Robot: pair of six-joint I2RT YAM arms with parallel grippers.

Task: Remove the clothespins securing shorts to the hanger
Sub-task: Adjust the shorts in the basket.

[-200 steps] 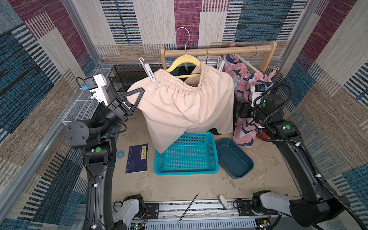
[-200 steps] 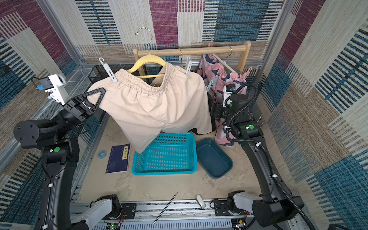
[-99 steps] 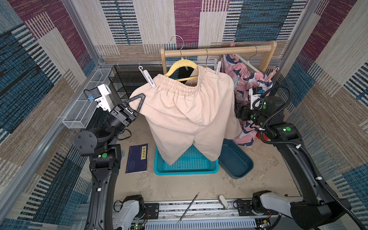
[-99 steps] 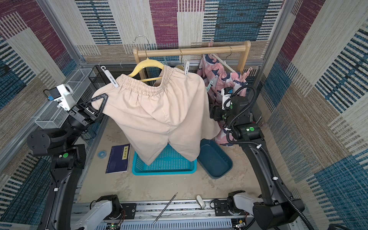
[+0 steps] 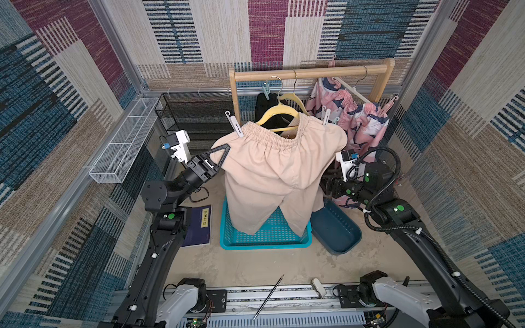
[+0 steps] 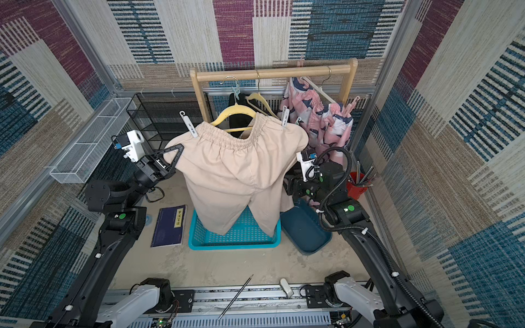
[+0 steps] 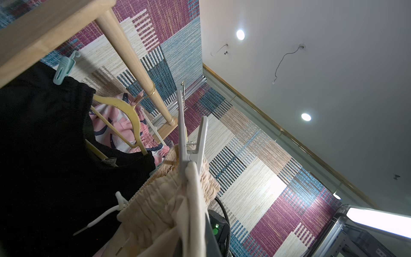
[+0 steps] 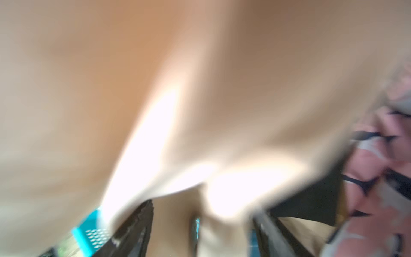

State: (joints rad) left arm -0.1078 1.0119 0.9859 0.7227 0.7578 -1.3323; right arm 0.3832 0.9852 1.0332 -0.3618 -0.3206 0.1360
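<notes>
I counted three pairs: the beige shorts [image 5: 272,170] at the left gripper [image 5: 225,147], the black shorts [image 5: 262,108] beyond it, the pink shorts [image 5: 355,119] beyond the right gripper [image 8: 204,213]. Hangers were three: two yellow hangers [image 5: 279,107] [image 5: 295,100], one white hanger [image 5: 350,89]. I could make out six pegs: two white clothespins [image 5: 235,126] [image 5: 326,117], two mint clothespins [image 5: 266,91], two pink clothespins [image 5: 394,99]. Between the grippers stood one teal basket [image 5: 264,244], nearer the right one a blue tub [image 5: 338,235].

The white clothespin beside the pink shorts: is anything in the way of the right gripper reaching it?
Yes. The beige shorts hang between them: their cloth fills the right wrist view just ahead of the open right gripper. The white clothespin sits higher up, clipped on their top edge.
</notes>
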